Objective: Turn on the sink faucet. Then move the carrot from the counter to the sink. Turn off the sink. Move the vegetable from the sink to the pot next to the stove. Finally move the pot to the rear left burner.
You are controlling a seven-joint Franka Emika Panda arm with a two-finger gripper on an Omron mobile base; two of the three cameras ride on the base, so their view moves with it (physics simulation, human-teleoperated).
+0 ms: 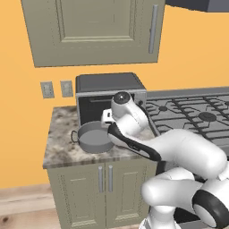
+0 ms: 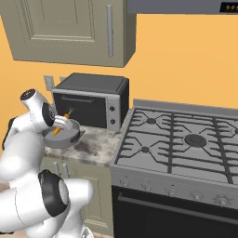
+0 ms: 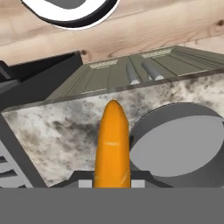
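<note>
Two fingers of my hand [image 3: 112, 183] are clamped on the carrot [image 3: 112, 144], held above the counter [image 3: 57, 135] just beside the pot [image 3: 179, 148]. Counter edge and cabinet doors [image 3: 144, 70] lie beyond; the microwave [image 2: 93, 100] stands close behind, the stove [image 2: 181, 139] alongside.

arm [image 1: 179, 152] bent forward and low, jaws clamped on something.

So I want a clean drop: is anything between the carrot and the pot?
Nothing visible. The hand holds the carrot in the air just beside the open pot, whose inside looks bare.
</note>
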